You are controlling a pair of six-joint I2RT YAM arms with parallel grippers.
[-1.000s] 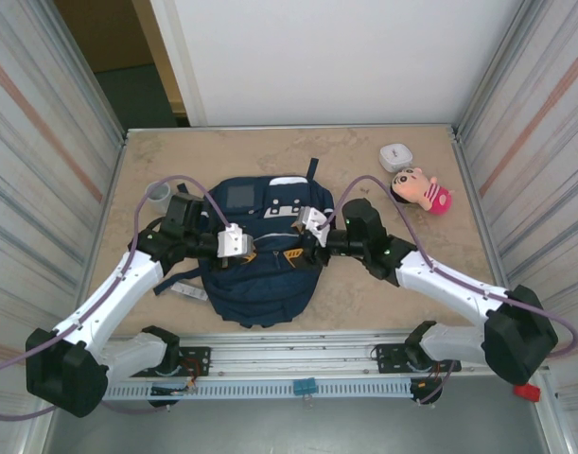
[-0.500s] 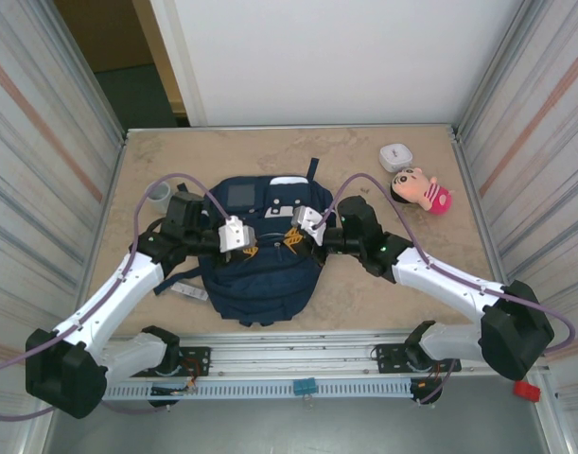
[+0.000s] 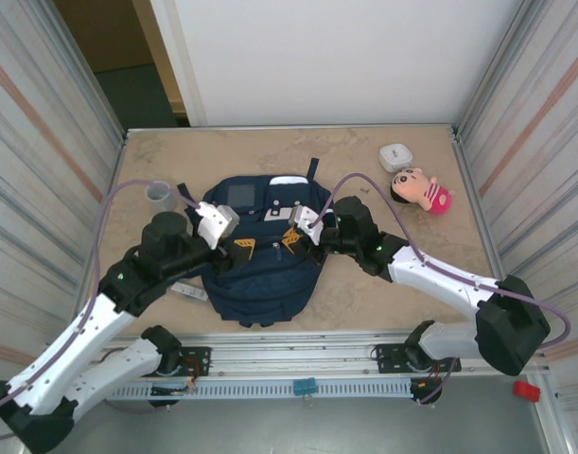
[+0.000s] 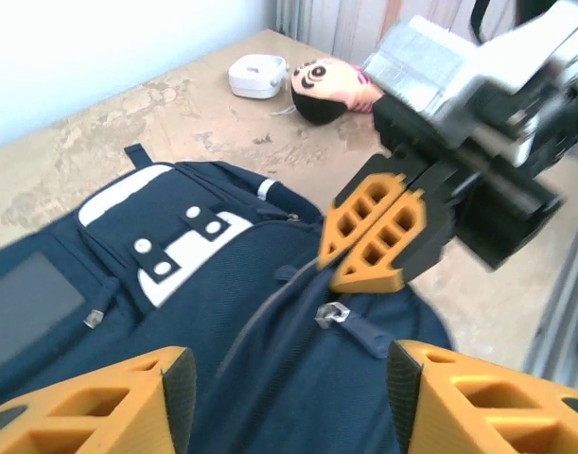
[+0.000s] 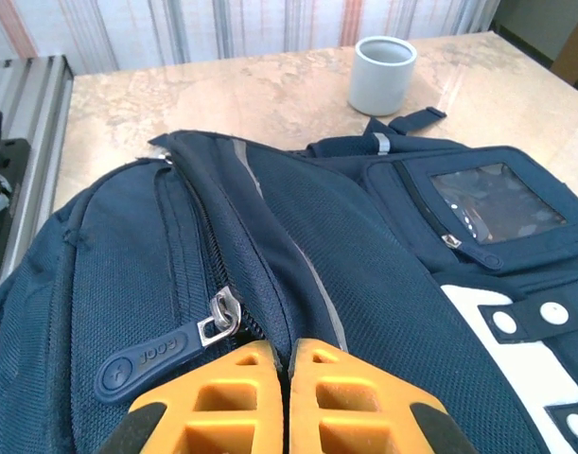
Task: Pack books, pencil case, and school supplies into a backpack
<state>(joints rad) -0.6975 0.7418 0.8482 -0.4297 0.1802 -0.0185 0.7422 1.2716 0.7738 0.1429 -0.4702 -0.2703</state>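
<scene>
left gripper (image 3: 241, 244) drew back, jaws apart; right gripper (image 3: 290, 238) jaws pinch backpack (image 3: 260, 293) fabric; long axis near-far, top near.

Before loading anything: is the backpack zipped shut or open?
Shut, as far as shows: the zipper on the backpack lies closed along its visible stretch; nothing gapes.

A lab test cell, shown by ribbed panels (image 3: 43, 142) walling a rail-edged table (image 3: 270, 156).
</scene>
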